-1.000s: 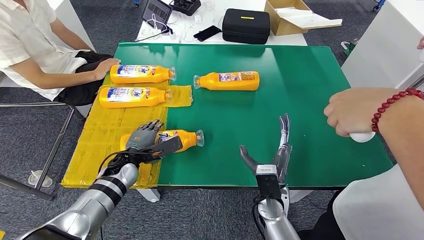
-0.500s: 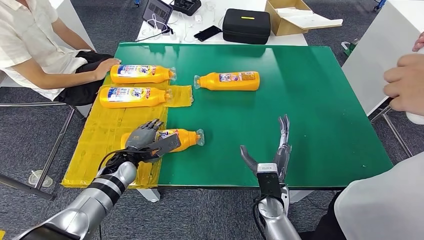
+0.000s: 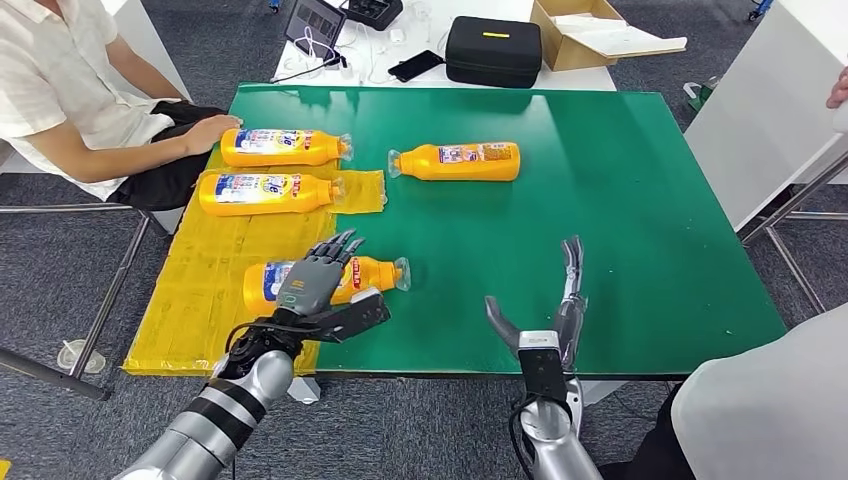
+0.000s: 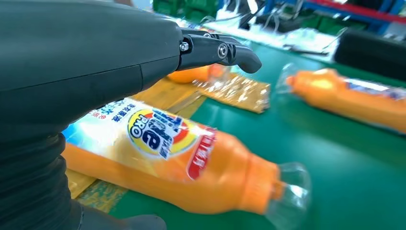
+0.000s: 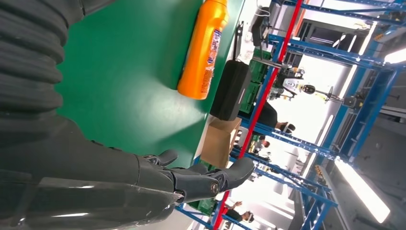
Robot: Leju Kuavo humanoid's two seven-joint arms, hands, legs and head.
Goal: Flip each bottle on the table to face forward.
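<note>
1. The green rectangular table top [image 3: 600, 200] carries four orange plastic bottles, all lying on their side; a yellow crinkled sheet [image 3: 215, 260] covers its left edge.
2. The nearest orange bottle [image 3: 372, 276] lies at about 7 o'clock on the table, half on the yellow sheet, its clear cap pointing to 3 o'clock; in the left wrist view its colourful printed label [image 4: 163, 136] faces up.
3. The left hand [image 3: 318, 283] is spread over this bottle, fingers apart and stretched toward 12 o'clock, thumb out to the side; it is released and grasps nothing; I cannot tell if the palm touches the bottle.
4. The right hand [image 3: 545, 315] is at 6 o'clock near the front edge, fingers straight and apart, released, holding nothing.
5. Two more orange bottles [image 3: 282, 148] [image 3: 262, 193] lie at 10 o'clock, one behind the other, caps to 3 o'clock; the fourth orange bottle [image 3: 456, 161] lies at 12 o'clock, its cap to 9 o'clock.
6. A person in a white shirt [image 3: 60, 90] sits at 10 o'clock, one hand resting beside the far bottle.
</note>
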